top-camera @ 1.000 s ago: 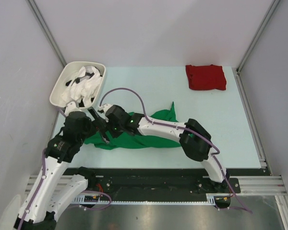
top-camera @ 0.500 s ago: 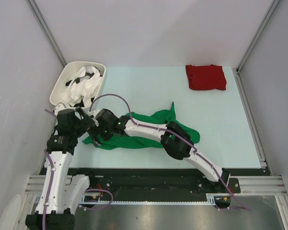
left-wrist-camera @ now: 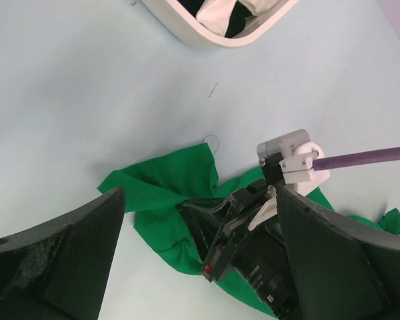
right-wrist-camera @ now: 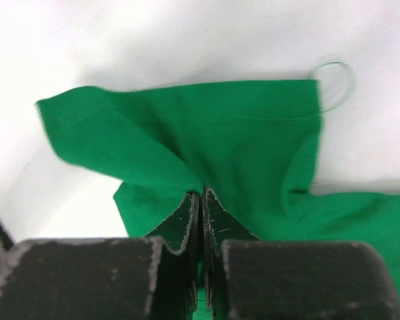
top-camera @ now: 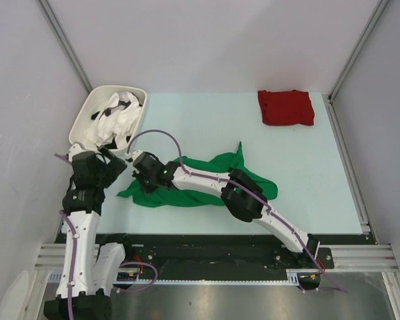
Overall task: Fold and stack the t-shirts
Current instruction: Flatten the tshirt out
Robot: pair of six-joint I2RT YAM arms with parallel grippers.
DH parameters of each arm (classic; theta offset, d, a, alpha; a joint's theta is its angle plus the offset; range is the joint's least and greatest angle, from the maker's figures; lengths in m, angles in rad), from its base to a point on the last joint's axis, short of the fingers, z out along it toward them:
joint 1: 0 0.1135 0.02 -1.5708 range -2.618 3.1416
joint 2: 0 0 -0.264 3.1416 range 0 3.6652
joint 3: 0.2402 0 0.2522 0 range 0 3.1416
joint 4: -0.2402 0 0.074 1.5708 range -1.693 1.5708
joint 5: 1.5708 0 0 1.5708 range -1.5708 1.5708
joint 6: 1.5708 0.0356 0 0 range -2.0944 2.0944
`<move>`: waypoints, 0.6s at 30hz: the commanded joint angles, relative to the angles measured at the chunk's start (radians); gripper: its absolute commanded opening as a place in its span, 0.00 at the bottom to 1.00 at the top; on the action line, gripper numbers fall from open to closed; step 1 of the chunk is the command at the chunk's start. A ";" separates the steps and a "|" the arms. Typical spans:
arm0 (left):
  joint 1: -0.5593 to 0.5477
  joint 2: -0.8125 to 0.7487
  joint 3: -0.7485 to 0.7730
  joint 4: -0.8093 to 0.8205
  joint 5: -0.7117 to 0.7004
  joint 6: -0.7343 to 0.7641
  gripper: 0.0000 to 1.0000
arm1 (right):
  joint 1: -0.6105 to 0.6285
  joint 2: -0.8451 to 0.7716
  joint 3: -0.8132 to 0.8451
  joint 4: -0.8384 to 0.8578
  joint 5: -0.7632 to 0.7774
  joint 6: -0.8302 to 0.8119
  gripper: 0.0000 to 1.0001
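At the near edge of the table (top-camera: 307, 173), the two arm bases are seen bolted side by side, the left arm rising along the left side and the right arm stretched low and leftwards across the surface. The right gripper (right-wrist-camera: 201, 200) is lowered onto the left end of the green t-shirt (top-camera: 187, 190), and its jaws are pressed together with a fold of the green cloth pinched between the tips, as is shown in the right wrist view, where the fabric is drawn into a crease at the fingers. A loose green thread loop is seen at the cloth's far corner in that view. The green t-shirt is spread crumpled and unfolded across the near-left part of the table, partly covered by the right arm. The left gripper (top-camera: 113, 163) is held just to the left of the shirt's left end, above the table, with its jaws spread wide and nothing between them; in the left wrist view its two dark fingers (left-wrist-camera: 67, 260) frame the green cloth and the right gripper below. Farther back on the left, a white bin (top-camera: 87, 117) holding white and dark cloth is seen. At the far right, the red t-shirt (top-camera: 286, 107) is laid folded square, well apart from the green one.
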 commanded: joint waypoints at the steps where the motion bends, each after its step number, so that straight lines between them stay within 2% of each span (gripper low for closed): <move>1: 0.011 -0.028 -0.003 0.049 0.039 0.005 1.00 | -0.061 -0.108 -0.051 0.021 0.216 0.002 0.00; 5: 0.010 -0.031 -0.009 0.066 0.083 0.016 1.00 | -0.146 -0.332 -0.225 0.164 0.320 0.016 0.00; 8: 0.011 -0.026 -0.022 0.092 0.110 0.026 0.99 | -0.197 -0.531 -0.312 0.202 0.411 -0.008 0.00; 13: 0.011 -0.087 -0.046 0.139 0.166 0.032 0.98 | -0.274 -0.795 -0.407 0.196 0.489 -0.037 0.00; 18: 0.010 -0.086 -0.062 0.165 0.223 0.019 0.97 | -0.361 -1.066 -0.489 0.103 0.538 -0.031 0.00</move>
